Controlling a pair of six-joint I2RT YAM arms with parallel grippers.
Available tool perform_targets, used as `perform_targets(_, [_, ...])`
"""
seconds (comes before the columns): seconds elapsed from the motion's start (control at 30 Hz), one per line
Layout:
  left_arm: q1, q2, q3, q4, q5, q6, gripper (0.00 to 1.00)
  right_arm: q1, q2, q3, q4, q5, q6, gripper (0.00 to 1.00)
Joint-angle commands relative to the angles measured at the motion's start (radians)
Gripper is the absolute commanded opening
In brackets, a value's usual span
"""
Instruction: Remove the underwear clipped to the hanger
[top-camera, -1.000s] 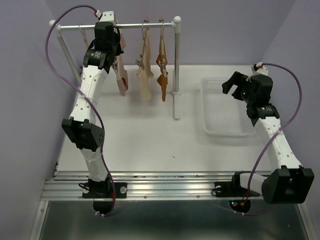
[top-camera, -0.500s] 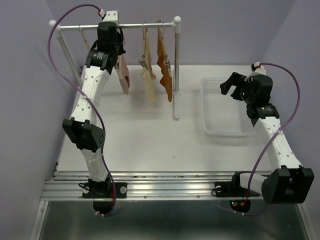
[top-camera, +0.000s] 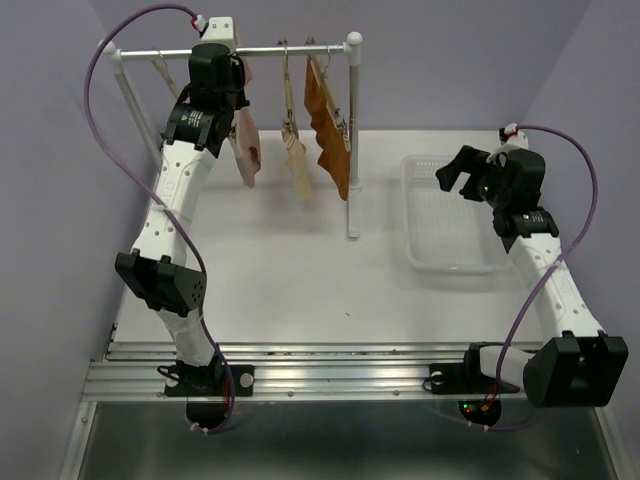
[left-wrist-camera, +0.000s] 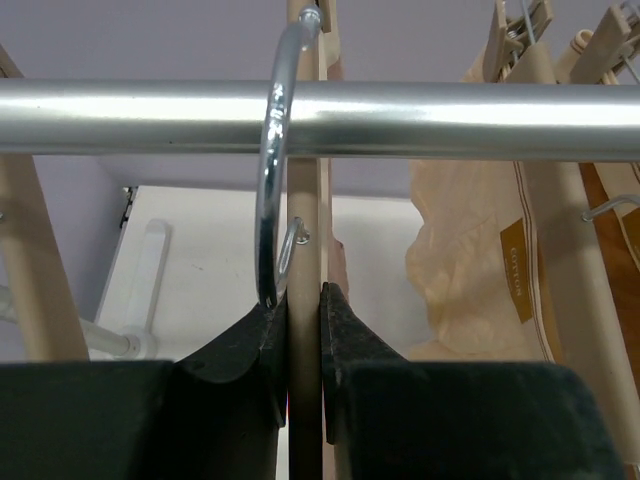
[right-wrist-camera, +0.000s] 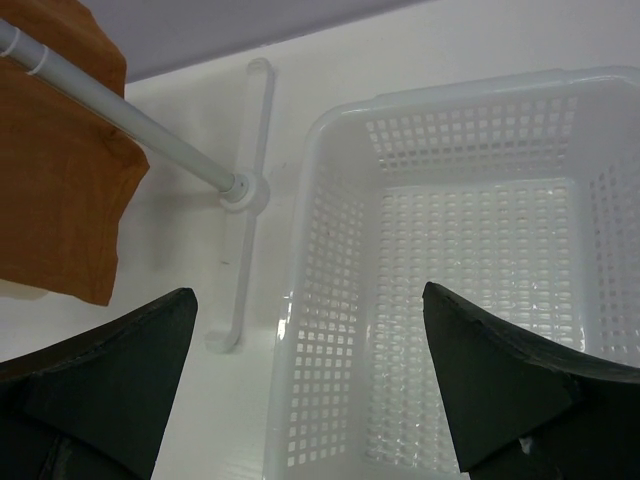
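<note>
Three pieces of underwear hang from clip hangers on the rail (top-camera: 270, 50): pale pink (top-camera: 247, 150), cream-beige (top-camera: 296, 160) and orange-brown (top-camera: 328, 130). My left gripper (top-camera: 225, 75) is up at the rail on the pink one's hanger. In the left wrist view its jaws (left-wrist-camera: 303, 300) are shut on the wooden hanger (left-wrist-camera: 303, 250), just below the metal hook (left-wrist-camera: 268, 200) that loops over the rail (left-wrist-camera: 450, 120). The cream-beige underwear (left-wrist-camera: 470, 270) hangs to the right. My right gripper (top-camera: 455, 170) hovers open over the basket's left wall, its fingers (right-wrist-camera: 308, 292) wide apart and holding nothing.
A white perforated basket (top-camera: 440, 262) sits on the right of the table, seen close in the right wrist view (right-wrist-camera: 330, 300). The rack's right post (top-camera: 352, 140) and its foot (right-wrist-camera: 245, 190) stand just left of the basket. The orange-brown underwear (right-wrist-camera: 60, 180) hangs beside that post.
My left arm has shifted at the rail, and the three hanging garments have swung to the right, toward the post. The right arm has hardly moved.
</note>
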Motion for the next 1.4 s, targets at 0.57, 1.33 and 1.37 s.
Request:
perform_targets(0.57, [-0.064,-0.216,-0.268,0.129,-0.082,-0.003,0.0,-0.001,-0.038,0.02,0.016,-0.07,-0.047,1.0])
perform_targets(1.33, [-0.245,-0.883,-1.122,0.256,0.173,-0.27,0.0,0.021,-0.003,0.072,0.027,-0.768,-0.374,1.0])
perform_targets(1.37, [-0.254,-0.902,-1.141,0.256,0.2,-0.268,0.0,0.041,0.001,0.086,0.017,-0.779,-0.386,1.0])
